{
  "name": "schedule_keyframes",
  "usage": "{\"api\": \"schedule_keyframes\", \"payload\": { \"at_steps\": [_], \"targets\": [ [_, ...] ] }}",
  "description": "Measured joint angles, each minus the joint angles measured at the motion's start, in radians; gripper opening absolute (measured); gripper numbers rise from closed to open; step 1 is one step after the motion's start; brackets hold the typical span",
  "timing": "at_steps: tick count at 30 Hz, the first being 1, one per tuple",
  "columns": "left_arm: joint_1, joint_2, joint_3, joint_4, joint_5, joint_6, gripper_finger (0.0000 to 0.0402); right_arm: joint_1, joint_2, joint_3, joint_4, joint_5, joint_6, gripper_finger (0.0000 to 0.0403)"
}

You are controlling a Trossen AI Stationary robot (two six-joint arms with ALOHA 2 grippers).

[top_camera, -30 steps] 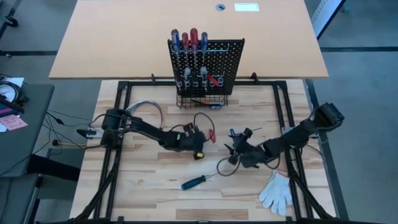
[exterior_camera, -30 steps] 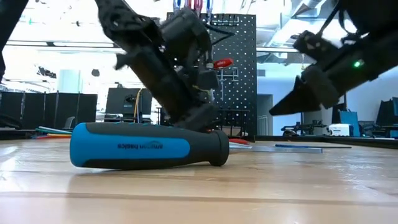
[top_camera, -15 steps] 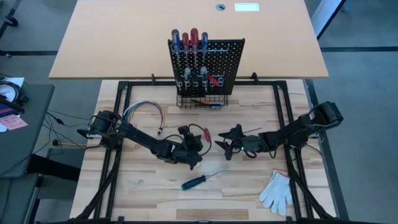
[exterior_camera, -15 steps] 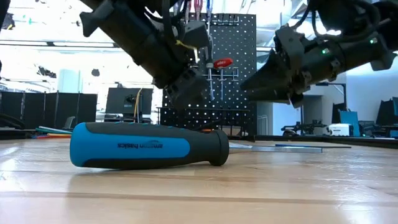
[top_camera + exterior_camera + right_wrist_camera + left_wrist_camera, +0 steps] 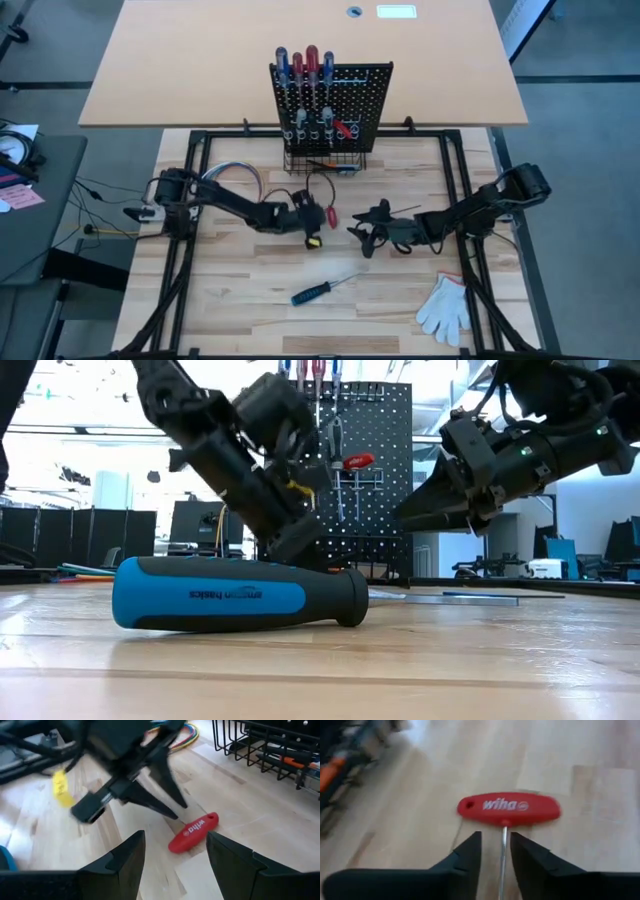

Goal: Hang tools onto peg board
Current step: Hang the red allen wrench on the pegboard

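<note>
Lighting, overhead view: we record even, bright, diffuse light; the wooden table [image 5: 250, 310] casts only soft, faint shadows under the arms.

Low view: we note strong backlight from the bright room behind, turning both arms to near silhouettes; the blue-handled screwdriver [image 5: 240, 594] is sharp and well lit, with foreground boards soft.

Left wrist view: we find a soft background; the red handle [image 5: 509, 809] is fairly sharp.

Right wrist view: moderate blur, washed highlights.
</note>
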Motion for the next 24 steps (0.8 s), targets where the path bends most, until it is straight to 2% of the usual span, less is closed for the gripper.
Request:
{"api": "schedule_keyframes", "payload": {
  "at_steps": [3,7,10,15,24],
  "targets": [
    [0.048,0.012,-0.027,0.052,0.223,0.07,0.0124,0.0,0.0,0.0,-0.004,-0.001,-0.053,0.0218],
    [0.09,0.052,-0.034,0.082,0.335,0.088,0.0122,-0.006,0.0,0.0,0.014,-0.002,-0.105,0.0218],
    [0.1,0.094,-0.029,0.096,0.355,0.119,0.0092,-0.014,0.0,0.0,0.011,-0.002,-0.105,0.0218],
    [0.098,0.119,-0.028,0.109,0.356,0.12,0.0012,-0.015,0.0,0.0,0.006,-0.014,-0.107,0.0218],
    [0.02,-0.014,-0.038,0.06,0.312,0.127,0.0004,0.003,0.0,0.0,-0.009,-0.021,-0.106,0.0218]
  ]
}}
